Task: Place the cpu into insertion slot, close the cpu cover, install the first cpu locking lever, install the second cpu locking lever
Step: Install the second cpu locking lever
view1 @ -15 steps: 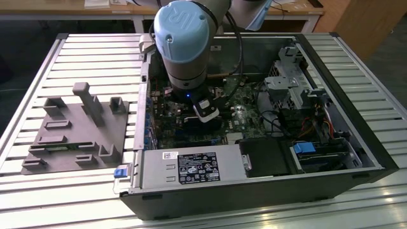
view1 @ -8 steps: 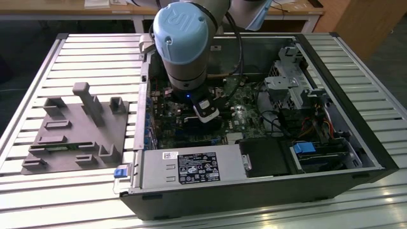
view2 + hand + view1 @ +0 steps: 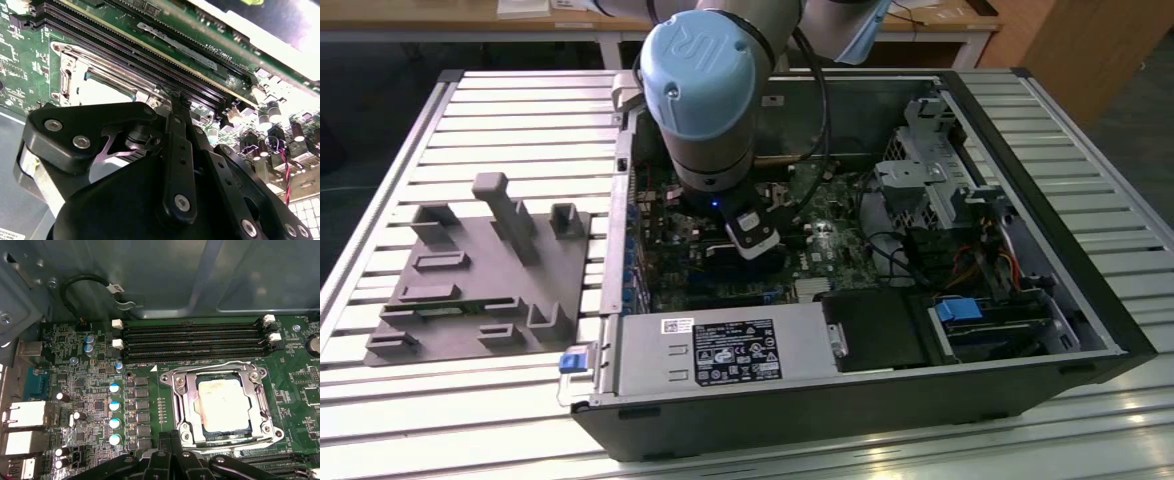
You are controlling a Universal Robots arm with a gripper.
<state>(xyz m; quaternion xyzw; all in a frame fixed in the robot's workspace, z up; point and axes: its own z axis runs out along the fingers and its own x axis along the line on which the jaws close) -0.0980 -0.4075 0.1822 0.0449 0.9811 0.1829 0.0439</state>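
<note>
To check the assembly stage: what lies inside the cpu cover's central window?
In the first wrist view the cpu lies inside the cpu cover, its pale metal top showing. The insertion slot beneath it is covered, so its contacts cannot be seen.

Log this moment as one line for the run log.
cpu: seated in insertion slot | cpu cover: closed | gripper: shut, empty, beside slot

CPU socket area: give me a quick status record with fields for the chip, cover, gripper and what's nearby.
cpu: seated flat in the insertion slot
cpu cover: silvery frame down around the chip, chip showing through its window
gripper: empty, fingers together, tips at the socket's edge
memory slots: long, black, beside the socket
computer case: open, lying on the slatted table
grey fixture: on the table at the exterior view's left
</note>
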